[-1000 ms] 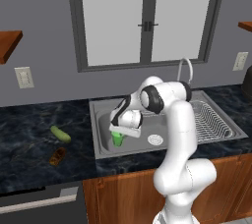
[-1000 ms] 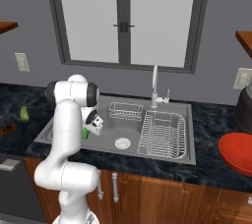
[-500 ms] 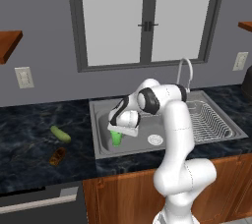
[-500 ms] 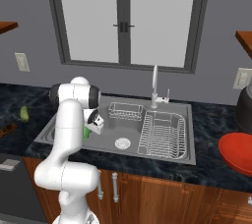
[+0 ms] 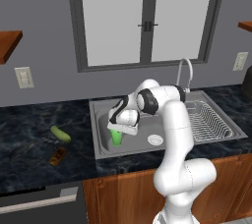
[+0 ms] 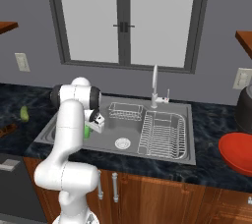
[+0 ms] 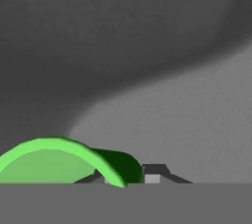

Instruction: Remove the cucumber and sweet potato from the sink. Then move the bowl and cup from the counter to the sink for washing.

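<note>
Pincer (image 5: pixel 118 130): jaws just starting to part around the cup's rim; grip loosening.
Cup (image 5: pixel 116 137): upright on sink (image 5: pixel 147 152) floor, delivered.
Bowl (image 6: pixel 238 152): remains on counter.

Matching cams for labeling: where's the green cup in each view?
Left base view: cup in the sink's left half, under the claw.
Right base view: green sliver beside the arm, sink's left end.
Hand view: rim at bottom left.
Shared landmark: white drain.
</note>
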Controlling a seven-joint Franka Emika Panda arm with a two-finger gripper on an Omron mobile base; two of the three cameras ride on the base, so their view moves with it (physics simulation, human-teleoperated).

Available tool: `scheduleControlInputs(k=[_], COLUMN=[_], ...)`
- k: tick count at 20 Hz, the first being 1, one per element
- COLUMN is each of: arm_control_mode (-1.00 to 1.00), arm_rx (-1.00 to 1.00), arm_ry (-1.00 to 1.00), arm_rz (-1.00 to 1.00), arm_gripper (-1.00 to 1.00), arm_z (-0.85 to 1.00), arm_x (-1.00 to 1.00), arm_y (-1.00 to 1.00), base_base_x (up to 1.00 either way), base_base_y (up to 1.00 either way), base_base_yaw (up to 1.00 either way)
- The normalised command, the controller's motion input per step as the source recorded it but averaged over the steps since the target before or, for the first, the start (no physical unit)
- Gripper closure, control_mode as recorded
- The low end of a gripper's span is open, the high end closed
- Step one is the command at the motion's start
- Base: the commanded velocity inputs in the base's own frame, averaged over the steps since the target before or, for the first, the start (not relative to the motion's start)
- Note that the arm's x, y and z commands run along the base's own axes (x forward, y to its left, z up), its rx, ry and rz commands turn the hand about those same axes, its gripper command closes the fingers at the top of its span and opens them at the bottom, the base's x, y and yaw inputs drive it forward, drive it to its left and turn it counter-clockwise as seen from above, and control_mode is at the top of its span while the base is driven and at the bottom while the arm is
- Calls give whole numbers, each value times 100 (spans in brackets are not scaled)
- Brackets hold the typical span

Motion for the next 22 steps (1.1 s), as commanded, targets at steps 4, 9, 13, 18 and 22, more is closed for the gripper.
scheduleControlInputs(k=[4,9,13,18,22], arm_control_mode=[-100,-100,-100,-100,-100], arm_rx=[0,0,0,0,0], arm_ry=[0,-1,-1,-2,-2], arm_rz=[0,0,0,0,0], arm_gripper=[100,-100,-100,-100,-100], arm_z=[-23,-25,-25,-18,-15], arm_x=[0,-6,-8,-9,-20], arm_y=[13,17,17,11,13], base_base_x=[0,0,0,0,0], base_base_y=[0,0,0,0,0], base_base_yaw=[0,0,0,0,0])
